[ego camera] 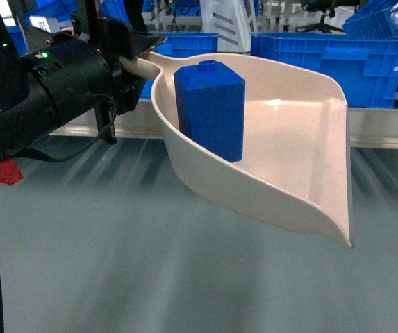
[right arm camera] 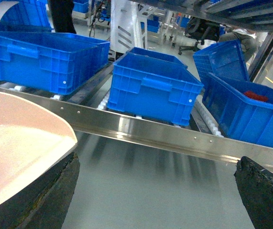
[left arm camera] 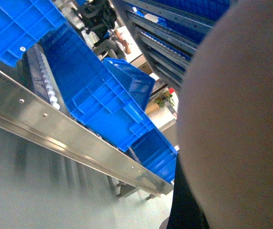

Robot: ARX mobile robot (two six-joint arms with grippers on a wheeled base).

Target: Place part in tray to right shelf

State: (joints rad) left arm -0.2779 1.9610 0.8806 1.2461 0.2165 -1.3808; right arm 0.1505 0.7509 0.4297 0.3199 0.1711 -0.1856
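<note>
Behind everything runs the shelf, a long steel rack w/ a flat front rail, screws along it, small white rollers showing btwn the loads. Big blue crates sit on it side by side; one far right holds something red. Below the rail lies a smooth grey floor, streaked w/ reflections.

Next in size: the tray, a cream scoop held up in the air in front of the rail, tilted so its flat lip points down and right in the head view. Its handle runs up-left into the left gripper, whose black fingers are clamped round the handle near the scoop's neck. The left wrist cam is partly blocked by the tray's pale underside, w/ the rail and crates seen slantwise beside it.

The right gripper shows only in its own cam: two dark fingertips spread wide, nothing btwn them, the tray's lip just beside the left one.

Smallest: the part, a bright blue block w/ a round knob on top, inside the tray, leaning against the curved back wall, tilted w/ the scoop.
</note>
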